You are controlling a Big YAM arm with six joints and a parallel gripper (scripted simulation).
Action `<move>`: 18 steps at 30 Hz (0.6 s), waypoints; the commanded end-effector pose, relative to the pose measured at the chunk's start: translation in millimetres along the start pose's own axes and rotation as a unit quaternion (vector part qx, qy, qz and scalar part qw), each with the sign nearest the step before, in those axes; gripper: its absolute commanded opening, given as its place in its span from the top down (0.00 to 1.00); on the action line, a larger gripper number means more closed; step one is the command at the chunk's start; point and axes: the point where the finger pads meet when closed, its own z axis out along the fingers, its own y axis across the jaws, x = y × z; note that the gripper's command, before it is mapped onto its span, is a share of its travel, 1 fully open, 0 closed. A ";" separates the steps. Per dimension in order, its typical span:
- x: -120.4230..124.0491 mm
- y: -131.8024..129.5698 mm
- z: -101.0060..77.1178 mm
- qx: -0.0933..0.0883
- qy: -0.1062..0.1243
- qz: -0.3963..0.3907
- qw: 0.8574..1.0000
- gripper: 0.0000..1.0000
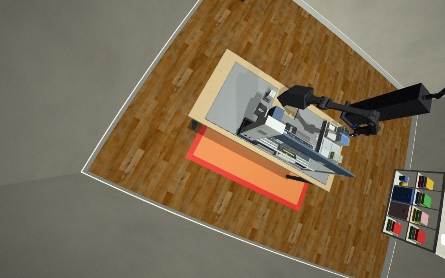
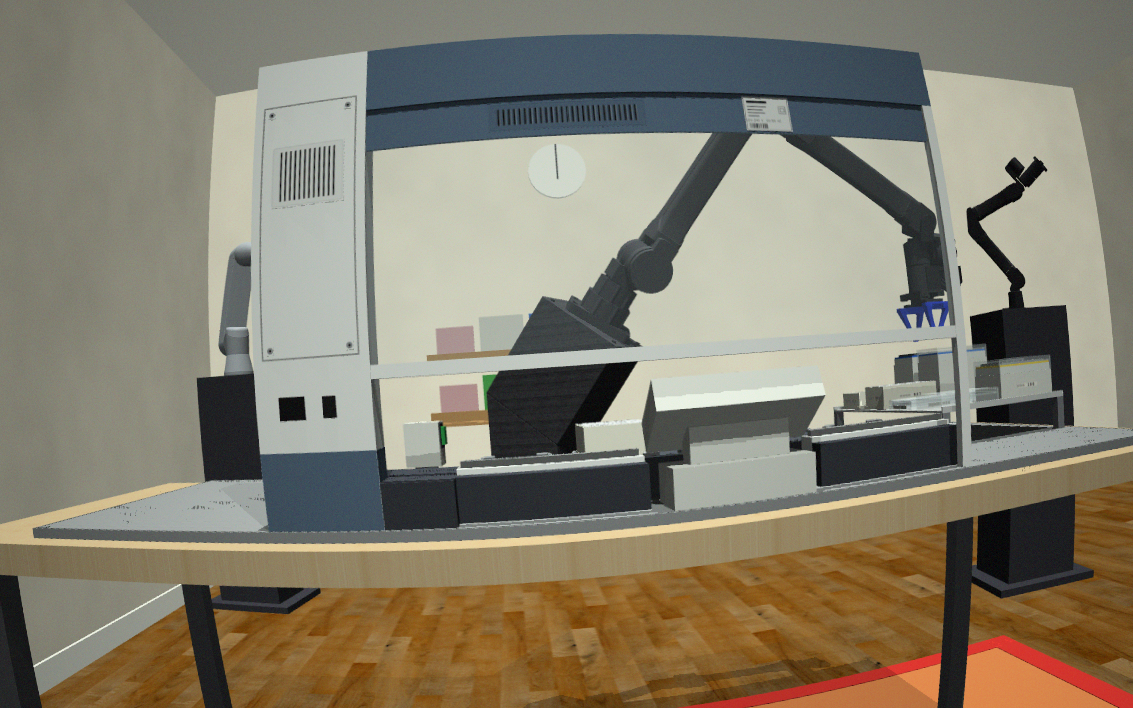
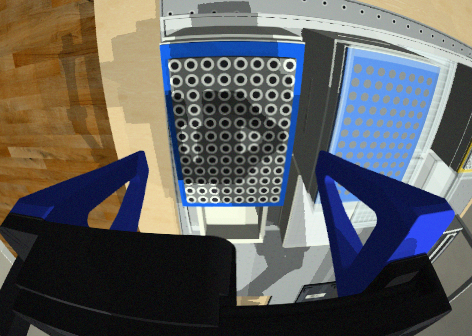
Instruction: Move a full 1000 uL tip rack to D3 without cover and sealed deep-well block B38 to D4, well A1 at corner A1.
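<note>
My gripper is open and empty, its blue fingers spread wide above the shelf at the table's right end. Straight below it in the wrist view stands a blue tip rack full of pale rings on a grey field. Beside it, to the right, a second blue rack shows its coloured plate with a dot at each place. In the exterior view the gripper hangs a little above the shelf items. In the overhead view the gripper is over the shelf's end. I cannot read any labels.
The machine's frame and glass front enclose the deck. A dark divider stands between the two blue racks. A yellow-edged item shows at the right edge. A bookshelf stands off the table.
</note>
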 end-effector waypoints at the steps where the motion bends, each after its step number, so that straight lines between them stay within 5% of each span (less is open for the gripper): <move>1: -0.7 -3.7 10.8 0.001 0.002 -0.003 1.000 0.00; 18: -0.2 -3.9 36.0 0.002 0.002 -0.003 1.000 0.00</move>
